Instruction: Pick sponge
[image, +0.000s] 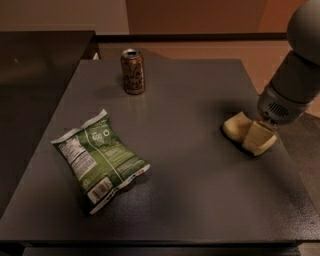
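The sponge (235, 126) is a pale yellow soft block lying on the dark table (190, 200) near its right edge. My gripper (258, 139) comes down from the grey arm (287, 97) at the upper right and sits across the sponge's middle, overlapping it in the camera view. The middle part of the sponge is hidden behind the gripper. Whether the gripper touches the sponge cannot be told.
A brown drink can (133, 71) stands upright at the back of the table. A green snack bag (98, 159) lies flat at the front left. A darker counter (40, 55) adjoins the table on the left. The table's right edge is close beside the gripper.
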